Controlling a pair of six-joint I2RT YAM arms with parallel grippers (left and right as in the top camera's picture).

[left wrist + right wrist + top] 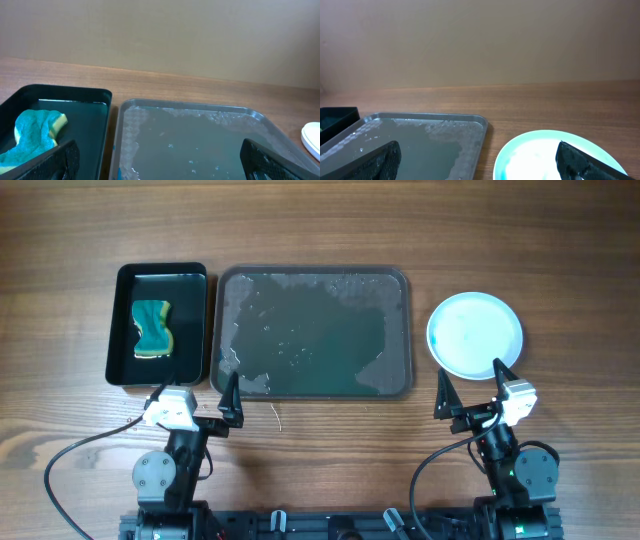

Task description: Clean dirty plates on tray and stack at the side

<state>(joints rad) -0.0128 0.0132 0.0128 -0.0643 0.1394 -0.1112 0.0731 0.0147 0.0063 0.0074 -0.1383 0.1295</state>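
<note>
The tray (315,330) lies in the middle of the counter (320,220), long side running left to right. Its dark surface is wet, with pale blotchy patches along the rim and in the corners. Just left of it stands a black tub (120,330) holding shallow water and a teal and yellow sponge (152,328), which lies near the tub's middle.

The plates (475,333) sit on the counter to the right of the tray, a little apart from it. From above they read as one white round with a pale-blue rim. This is probably a stack, but how many lie there cannot be told. The top face is mostly white.

The left gripper (192,395) hangs at the near side of the counter, in front of the gap between tub and tray. Its fingers are spread wide with nothing between them. In the left wrist view one finger overlaps the tub and the other the tray's right part.

The right gripper (472,385) is in front of the plates, also spread wide and gripping nothing. From above, its right fingertip overlaps the plates' near rim; whether it touches cannot be told. In the right wrist view the plates lie low between the fingers, nearer the right one, with the tray to the left.
</note>
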